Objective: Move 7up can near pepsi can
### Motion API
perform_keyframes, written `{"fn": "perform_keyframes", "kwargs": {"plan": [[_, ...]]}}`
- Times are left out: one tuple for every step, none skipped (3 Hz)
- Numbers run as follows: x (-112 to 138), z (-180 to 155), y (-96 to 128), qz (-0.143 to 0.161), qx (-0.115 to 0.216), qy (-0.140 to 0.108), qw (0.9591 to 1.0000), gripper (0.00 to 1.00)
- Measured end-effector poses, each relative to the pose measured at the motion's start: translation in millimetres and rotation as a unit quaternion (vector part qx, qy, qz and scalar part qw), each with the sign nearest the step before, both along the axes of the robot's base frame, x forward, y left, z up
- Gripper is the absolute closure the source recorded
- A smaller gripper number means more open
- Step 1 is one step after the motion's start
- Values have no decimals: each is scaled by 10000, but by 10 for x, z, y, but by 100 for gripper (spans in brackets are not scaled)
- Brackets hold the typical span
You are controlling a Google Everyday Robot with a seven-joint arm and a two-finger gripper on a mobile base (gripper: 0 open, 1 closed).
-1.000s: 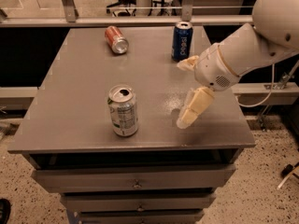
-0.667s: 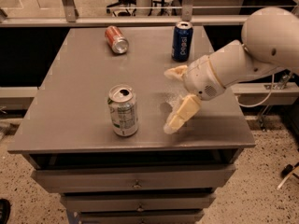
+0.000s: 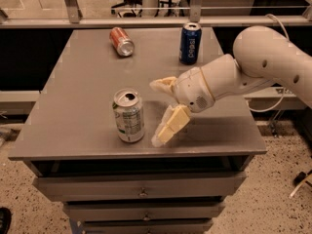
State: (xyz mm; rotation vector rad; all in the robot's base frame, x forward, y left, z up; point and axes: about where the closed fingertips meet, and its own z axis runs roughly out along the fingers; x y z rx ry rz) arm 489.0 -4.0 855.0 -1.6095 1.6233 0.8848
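Observation:
The 7up can (image 3: 129, 115), silver-white and green with an opened silver top, stands upright near the front edge of the grey table (image 3: 87, 72). The pepsi can (image 3: 189, 43), dark blue with white lettering, stands upright at the back right. My gripper (image 3: 158, 108) is open just to the right of the 7up can, its two cream fingers (image 3: 171, 125) spread wide, one toward the front edge and one farther back. It holds nothing and does not touch the can.
A red-orange can (image 3: 121, 41) lies on its side at the back of the table, left of the pepsi can. Drawers (image 3: 141, 189) sit under the tabletop. A metal rail (image 3: 146, 21) runs behind the table. My white arm (image 3: 263, 62) reaches in from the right.
My gripper has moved left across the table, from the right side to close beside the 7up can. The cans have not moved.

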Motion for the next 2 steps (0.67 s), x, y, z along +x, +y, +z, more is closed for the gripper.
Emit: {"fn": "perform_keyframes", "kwargs": {"plan": [[-55,58,220,168,313,119,9993,0],[-68,117,397,239,521,226,9981,0]]}}
